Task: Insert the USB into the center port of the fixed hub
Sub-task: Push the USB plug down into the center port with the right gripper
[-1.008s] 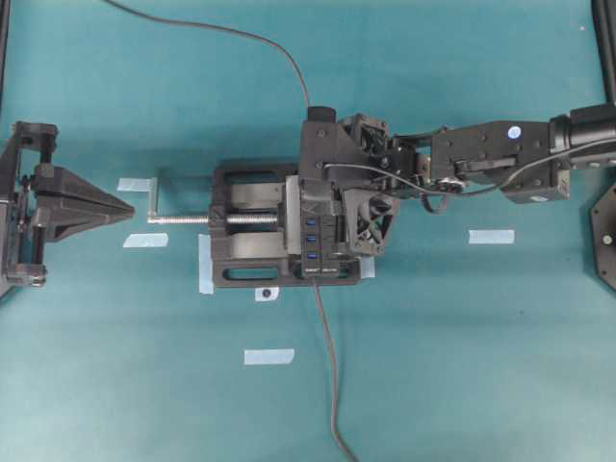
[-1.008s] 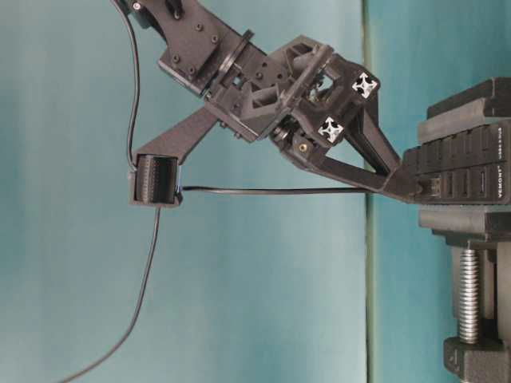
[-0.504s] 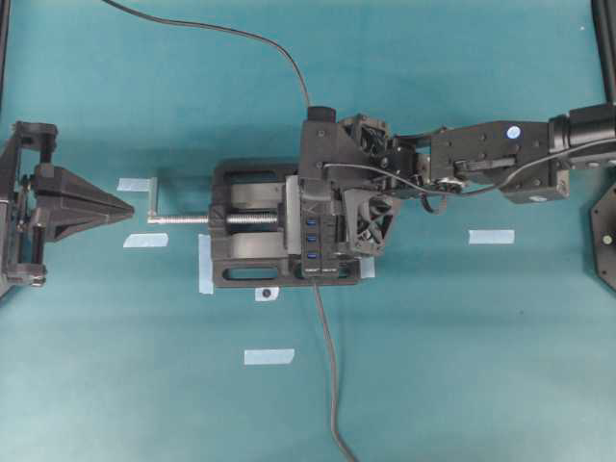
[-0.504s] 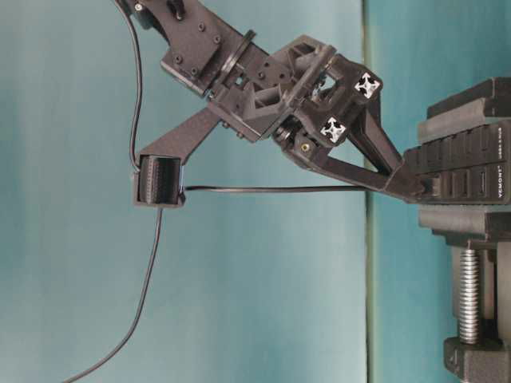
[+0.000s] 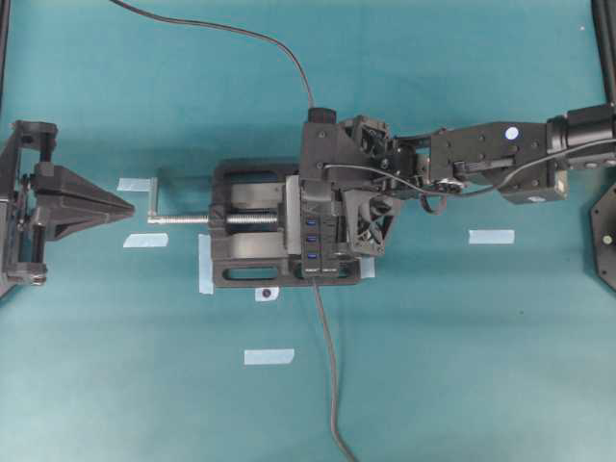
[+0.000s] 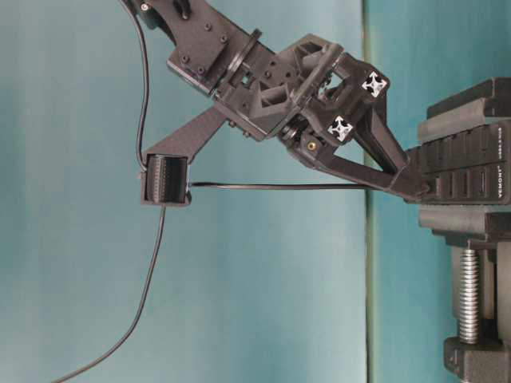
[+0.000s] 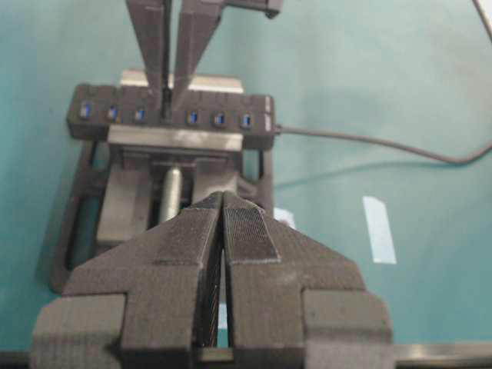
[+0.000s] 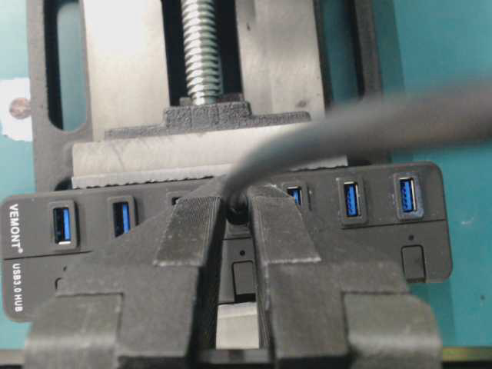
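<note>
The fixed hub (image 5: 312, 241) is a black bar with blue ports, clamped in a black vise (image 5: 248, 252). My right gripper (image 5: 313, 206) is shut on the USB (image 8: 237, 203), whose small black plug is pinched between the fingertips (image 8: 192, 223) at the hub's face. The center port is hidden behind those fingertips, so how deep the plug sits cannot be told. In the table-level view the right gripper (image 6: 421, 190) touches the hub (image 6: 467, 171), and the USB's thin cable (image 6: 279, 187) trails back from it. My left gripper (image 5: 130, 206) is shut and empty, well left of the vise.
The vise's silver screw (image 5: 188, 218) and handle point toward the left gripper. The hub's own cable (image 5: 327, 366) runs to the near edge. The USB cable (image 5: 241, 34) loops off the far edge. Tape strips (image 5: 491, 236) (image 5: 269, 356) lie on the teal table.
The right gripper has shifted a little toward the hub with the plug, its fingertips now against the hub's face. The left arm has not moved.
</note>
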